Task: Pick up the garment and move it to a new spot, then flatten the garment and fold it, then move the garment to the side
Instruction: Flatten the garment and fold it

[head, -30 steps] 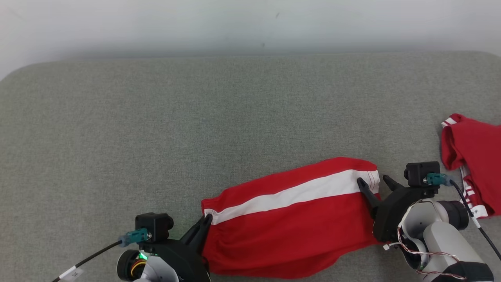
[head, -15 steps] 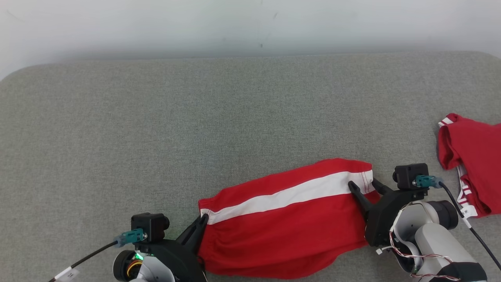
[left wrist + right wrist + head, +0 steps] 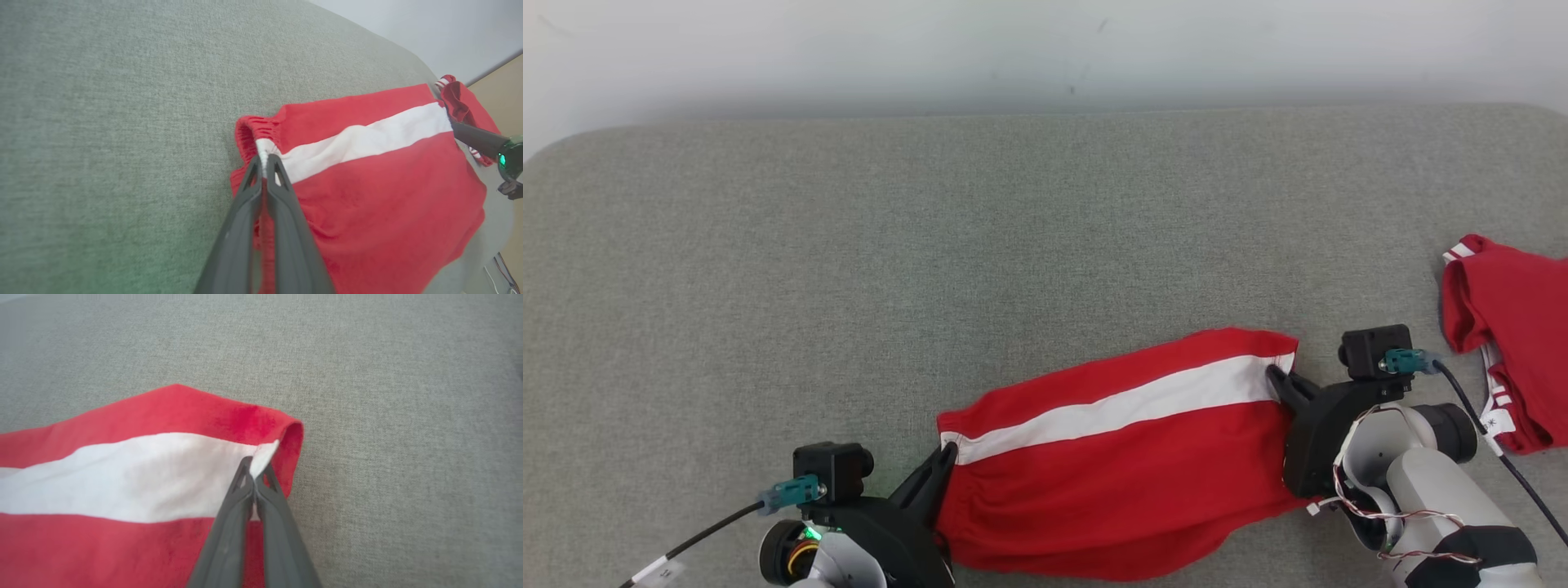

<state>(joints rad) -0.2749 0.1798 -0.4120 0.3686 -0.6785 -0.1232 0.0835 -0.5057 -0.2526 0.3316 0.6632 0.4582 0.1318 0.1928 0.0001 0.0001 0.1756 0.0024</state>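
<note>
Head view: the red garment (image 3: 1127, 482) lies flat near the front edge of the grey cloth-covered bench (image 3: 931, 245), stretched slantwise with its right end farther from the robot. A broad white stripe runs its whole length. Its left end is gathered with elastic, and its right end is a plain hem. The left hand (image 3: 947, 453) is pinched tight on the gathered end where the stripe meets it. The right hand (image 3: 1278, 377) is clamped together on the hem at the stripe's other end, with a bit of white cloth poking out past its fingertips. A second red piece of clothing (image 3: 1515, 327) with white trim lies well off to the right.
</note>
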